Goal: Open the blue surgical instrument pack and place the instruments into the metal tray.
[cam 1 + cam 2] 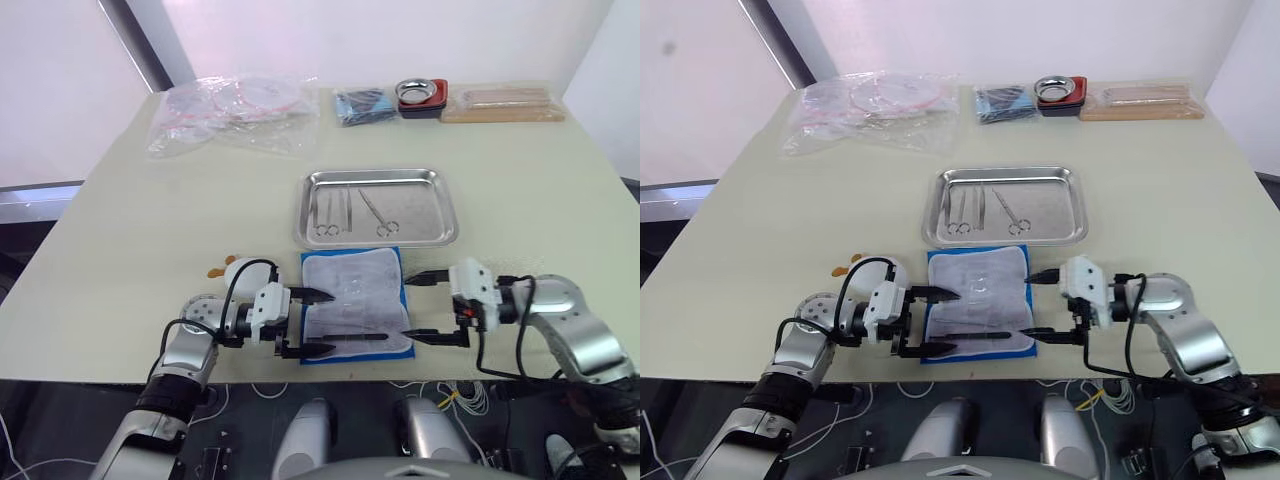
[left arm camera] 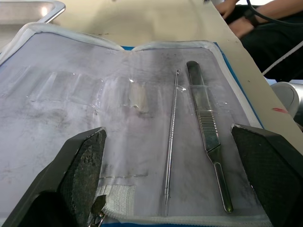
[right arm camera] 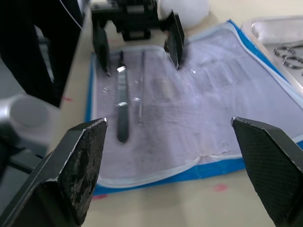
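Tabletop (image 1: 150,220) carries the unfolded blue surgical instrument pack (image 1: 355,300) at 6 o'clock of the metal tray (image 1: 440,205); with left gripper (image 1: 318,322) and right gripper (image 1: 428,306) both spread and empty, we should pinch the remaining instruments (image 2: 206,127) mid-shaft.

A lab or medical training room: a pale table (image 1: 150,230) against white walls, a steel tray (image 1: 440,190) of surgical instruments (image 1: 352,210) at centre, bagged sterile supplies (image 1: 230,115) at eleven o'clock, and cables beneath the table's near edge.

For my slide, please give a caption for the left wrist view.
Open left gripper over the opened pack, probe and scalpel handle remaining.
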Available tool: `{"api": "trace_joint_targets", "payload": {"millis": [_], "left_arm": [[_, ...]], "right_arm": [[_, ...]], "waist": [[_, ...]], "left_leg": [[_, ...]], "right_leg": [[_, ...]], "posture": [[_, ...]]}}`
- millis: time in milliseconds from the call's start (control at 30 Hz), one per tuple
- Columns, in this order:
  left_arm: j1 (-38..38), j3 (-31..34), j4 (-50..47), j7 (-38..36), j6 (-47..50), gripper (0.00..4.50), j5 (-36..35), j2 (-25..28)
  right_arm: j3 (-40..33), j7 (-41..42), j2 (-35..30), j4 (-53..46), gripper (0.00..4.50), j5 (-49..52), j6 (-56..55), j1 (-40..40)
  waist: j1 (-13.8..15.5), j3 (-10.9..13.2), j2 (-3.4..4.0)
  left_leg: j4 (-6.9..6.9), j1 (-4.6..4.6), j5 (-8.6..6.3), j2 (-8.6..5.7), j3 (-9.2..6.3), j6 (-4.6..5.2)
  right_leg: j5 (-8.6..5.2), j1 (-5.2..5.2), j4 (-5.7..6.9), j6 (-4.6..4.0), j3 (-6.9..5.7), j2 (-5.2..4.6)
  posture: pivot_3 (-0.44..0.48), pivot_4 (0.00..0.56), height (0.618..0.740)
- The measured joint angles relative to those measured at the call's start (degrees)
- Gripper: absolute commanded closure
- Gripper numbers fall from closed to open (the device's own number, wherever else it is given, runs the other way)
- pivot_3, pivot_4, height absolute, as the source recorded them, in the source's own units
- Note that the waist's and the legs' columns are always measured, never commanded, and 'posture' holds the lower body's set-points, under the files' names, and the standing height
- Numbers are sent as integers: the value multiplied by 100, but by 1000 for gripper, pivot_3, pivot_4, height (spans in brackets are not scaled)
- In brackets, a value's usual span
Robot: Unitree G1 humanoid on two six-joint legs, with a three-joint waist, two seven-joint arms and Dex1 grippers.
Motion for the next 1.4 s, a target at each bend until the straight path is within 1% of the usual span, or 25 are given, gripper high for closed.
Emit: {"api": "trace_joint_targets", "payload": {"millis": [67,167,333,567,767,933,1100,1200,1400], "left_arm": [[-5,-2,-5,-48,1,0,-6,5],[-5,-2,-5,-62,2,0,-6,10],[1,-2,-5,-61,9,0,-6,42],[7,2,-9,-52,47,0,-6,81],[21,-4,-57,-44,66,0,-8,79],[23,-3,-56,-39,75,0,-8,80],[21,-5,-64,-42,79,0,-8,75],[22,-5,-65,-40,79,0,-8,75],[27,-4,-63,-32,88,0,-7,76]], "right_arm": [[359,-51,169,228,127,-266,-7,-108],[498,-73,256,269,127,-367,-7,-134],[835,-240,582,635,127,-642,-134,-330],[910,-255,740,863,127,-724,-155,-493],[865,48,662,633,127,-313,213,-482],[675,-135,792,593,127,-150,357,-552],[696,-280,828,719,127,-340,293,-658],[860,-280,753,904,127,-597,103,-650],[883,-308,721,996,127,-776,-213,-682]], "waist": [[-1,-4,5],[-4,-5,7],[-11,-5,6],[-24,-8,1],[-17,-8,0],[-18,-8,0],[-17,-8,0],[-17,-8,0],[-18,-10,-1]], "left_leg": [[-4,-1,0,1,-2,0],[-7,-1,0,1,-2,0],[-5,2,0,2,-2,0],[-4,8,0,12,-2,0],[-4,3,0,11,-2,0],[-4,4,0,11,-1,0],[-4,3,0,10,-1,0],[-5,3,0,10,-1,0],[-3,5,0,10,1,0]], "right_leg": [[0,-1,0,1,-1,1],[1,-2,1,1,-1,2],[1,-1,4,2,0,3],[2,-1,10,2,0,12],[2,-1,9,1,-1,11],[2,-1,9,2,0,11],[1,-1,8,1,-1,10],[1,-2,8,1,-1,11],[2,0,9,2,1,10]], "posture": [[0,150,740],[0,150,740],[0,150,740],[0,150,740],[0,150,740],[0,150,740],[0,150,740],[0,150,740],[0,150,740]]}}
